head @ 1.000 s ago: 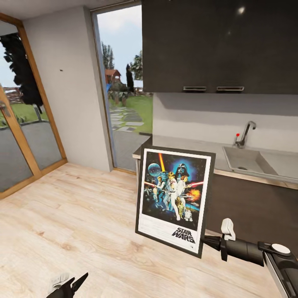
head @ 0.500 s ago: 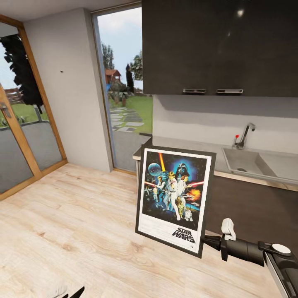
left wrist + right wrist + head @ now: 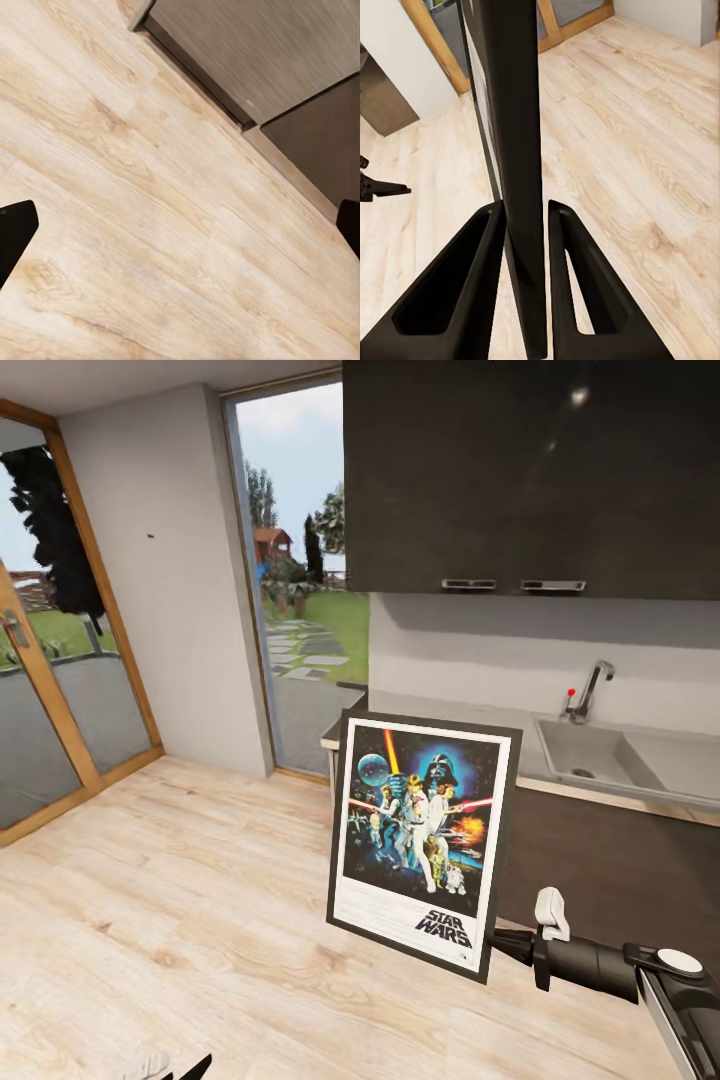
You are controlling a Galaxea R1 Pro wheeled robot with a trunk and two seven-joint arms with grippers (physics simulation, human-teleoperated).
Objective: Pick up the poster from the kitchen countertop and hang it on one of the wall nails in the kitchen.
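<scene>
The poster [image 3: 420, 838], a black-framed Star Wars print, hangs upright in front of the kitchen countertop [image 3: 480, 720]. My right gripper [image 3: 497, 942] is shut on its lower right corner. In the right wrist view the frame's dark edge [image 3: 520, 135] runs between the two fingers [image 3: 457, 289], which press on both sides of it. A wall nail [image 3: 150, 537] shows as a dark speck on the pale wall strip far to the left. Low at the picture's bottom edge, my left gripper [image 3: 178, 1068] peeks in. Seen from its wrist, the left gripper [image 3: 180, 229] is open over bare floor, its fingertips [image 3: 15, 232] wide apart.
A sink [image 3: 590, 755] with a tap [image 3: 590, 690] is set in the worktop at right, under dark wall cupboards [image 3: 530, 470]. A tall window [image 3: 300, 580] and a wood-framed glass door [image 3: 50, 640] flank the nail's wall. Light wooden floor [image 3: 170, 900] spreads to the left.
The whole picture has slid down slightly, so the camera moved. My left gripper has dropped almost out of the head view's lower edge. The poster stays held the same way.
</scene>
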